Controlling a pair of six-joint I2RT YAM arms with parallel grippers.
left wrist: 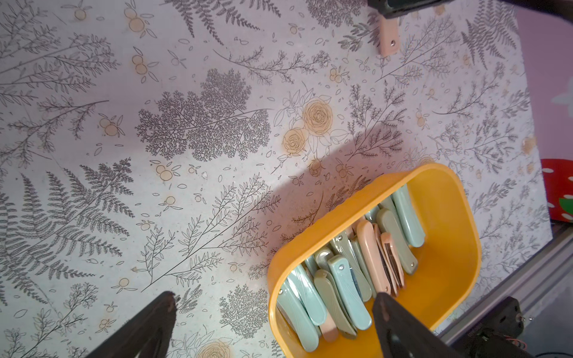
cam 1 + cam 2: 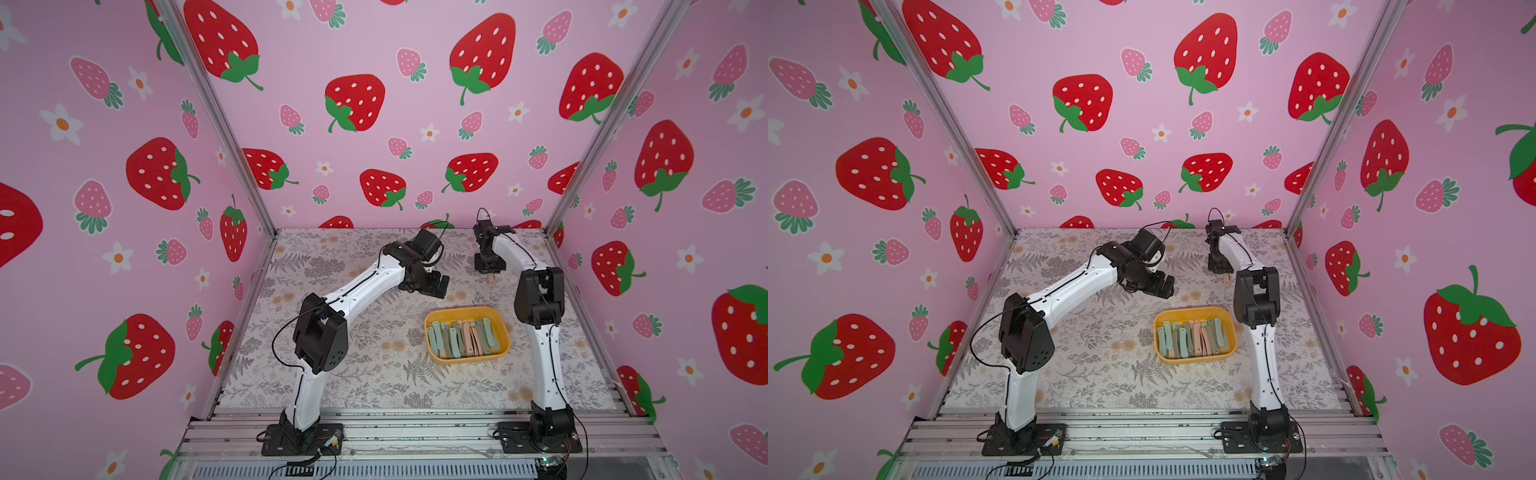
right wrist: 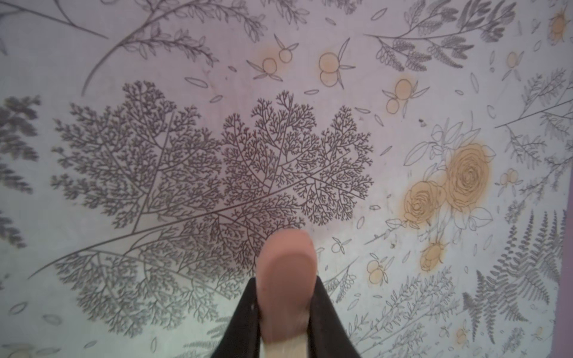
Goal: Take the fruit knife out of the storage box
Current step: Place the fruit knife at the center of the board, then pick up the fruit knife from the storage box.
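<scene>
The storage box (image 2: pixel 466 309) (image 2: pixel 1192 309) (image 1: pixel 443 248) is a shallow yellow-orange tub on the floral mat, right of centre. Several folded fruit knives (image 2: pixel 461 337) (image 2: pixel 1192 338) (image 1: pixel 347 279) in teal, green and pink lie packed in it. My right gripper (image 2: pixel 489 271) (image 2: pixel 1222 271) (image 3: pixel 286 297) hangs behind the box near the back wall, shut on one pink folded fruit knife (image 2: pixel 492 282) (image 2: pixel 1225 283) (image 1: pixel 389 37) (image 3: pixel 286 269) held above the mat, outside the box. My left gripper (image 2: pixel 436 287) (image 2: pixel 1163 286) (image 1: pixel 276 302) hovers open behind the box's left end, holding nothing.
Pink strawberry-print walls close in the left, back and right sides. Aluminium rails (image 2: pixel 415 432) with both arm bases run along the front edge. The right arm's elbow (image 2: pixel 539 297) stands just right of the box. The floral mat (image 2: pixel 332 374) spreads out left of and in front of the box.
</scene>
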